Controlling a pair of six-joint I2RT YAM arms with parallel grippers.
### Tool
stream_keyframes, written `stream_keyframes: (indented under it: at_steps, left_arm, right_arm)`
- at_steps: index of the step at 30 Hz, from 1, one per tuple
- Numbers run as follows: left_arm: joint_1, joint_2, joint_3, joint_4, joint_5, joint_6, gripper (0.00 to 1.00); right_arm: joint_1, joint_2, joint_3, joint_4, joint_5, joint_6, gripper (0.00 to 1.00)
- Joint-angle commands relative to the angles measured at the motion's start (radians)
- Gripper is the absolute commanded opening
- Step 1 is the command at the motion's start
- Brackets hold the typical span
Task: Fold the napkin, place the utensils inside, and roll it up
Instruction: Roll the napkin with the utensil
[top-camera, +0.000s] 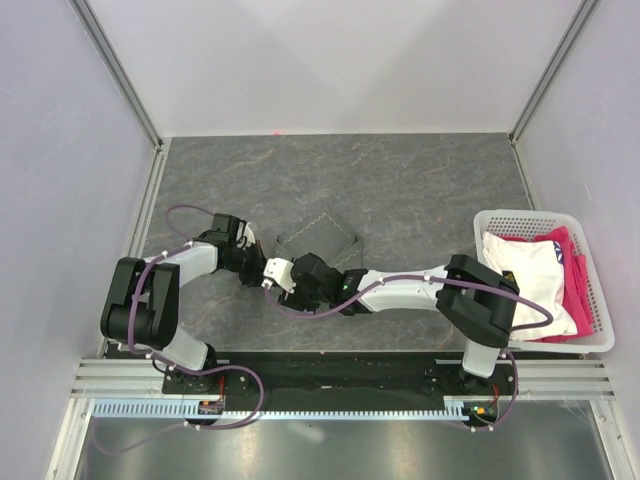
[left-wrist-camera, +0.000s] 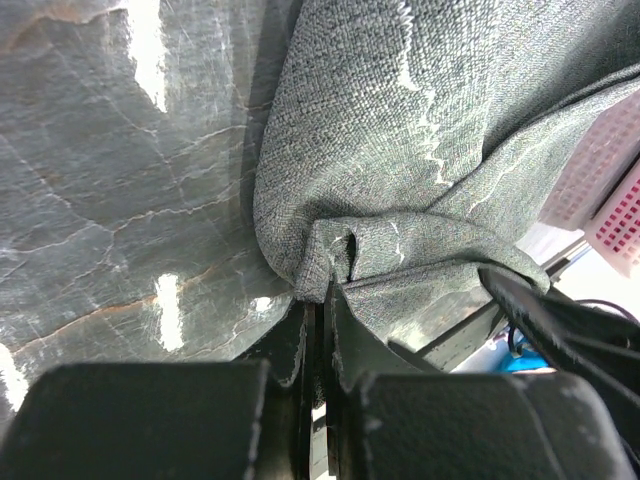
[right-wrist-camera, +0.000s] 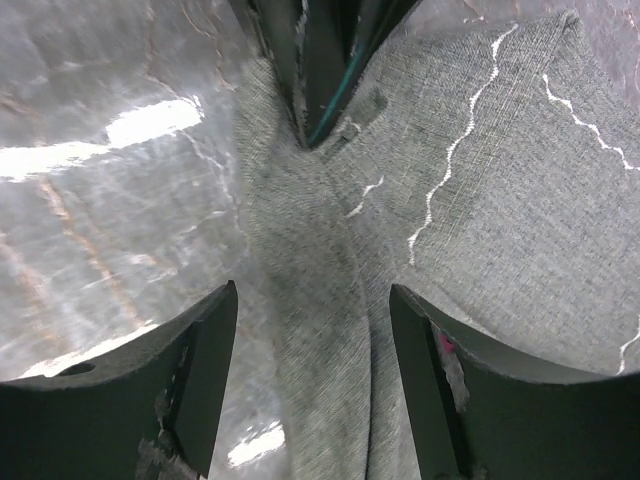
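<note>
The left gripper (left-wrist-camera: 322, 300) is clamped tight on a puckered fold of the napkin (right-wrist-camera: 480, 200), its jaws pressed together with the dark grey cloth bunched between them, pictured from the wrist cameras and from above. Facing it, the right gripper (right-wrist-camera: 312, 300) stands with jaws wide apart and holding nothing, straddling a raised ridge of the same cloth that runs between its two black fingers (right-wrist-camera: 190, 390) toward the left gripper's pinch. The napkin lies folded near the middle of the grey marbled table (top-camera: 400, 190), just beyond the two grippers, its pale stitched hem wandering in wavy lines across the weave. The two arms meet low over the cloth's near edge, the right arm reaching far across from its base and covering part of the napkin in the overhead view. Purple cables (top-camera: 175, 215) loop along both arms. Well apart at the right side of the table sits a white lattice basket (top-camera: 600, 340), holding a white fabric (top-camera: 525, 270) laid over a pink fabric (top-camera: 578, 290) that shows along its far side. Pale panels (top-camera: 60, 150) in metal framing close in the table on three sides, and glare from overhead lights streaks the tabletop.
</note>
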Motion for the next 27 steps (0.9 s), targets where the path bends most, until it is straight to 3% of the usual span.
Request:
stream_keyframes:
  at_steps: [1, 9, 17, 23, 24, 27]
  left_arm:
    - [0.008, 0.017, 0.032, -0.041, 0.051, 0.055, 0.02]
    - [0.011, 0.039, 0.049, -0.050, 0.085, 0.074, 0.02]
    - [0.011, 0.037, 0.064, -0.053, 0.134, 0.109, 0.02]
    - [0.013, 0.033, 0.073, -0.049, 0.142, 0.115, 0.02]
    - [0.013, 0.029, 0.075, -0.047, 0.142, 0.112, 0.04]
    - [0.014, 0.013, 0.076, -0.038, 0.125, 0.095, 0.27]
  right_arm:
    - [0.005, 0.035, -0.015, 0.087, 0.043, -0.062, 0.71]
    - [0.003, 0.107, 0.005, 0.073, 0.038, -0.079, 0.70]
    - [-0.037, 0.169, 0.070, -0.091, -0.093, -0.046, 0.65]
    - [-0.055, 0.190, 0.074, -0.183, -0.170, -0.004, 0.52]
    - [-0.057, 0.192, 0.074, -0.187, -0.199, 0.002, 0.47]
    - [-0.069, 0.189, 0.079, -0.212, -0.273, 0.029, 0.37]
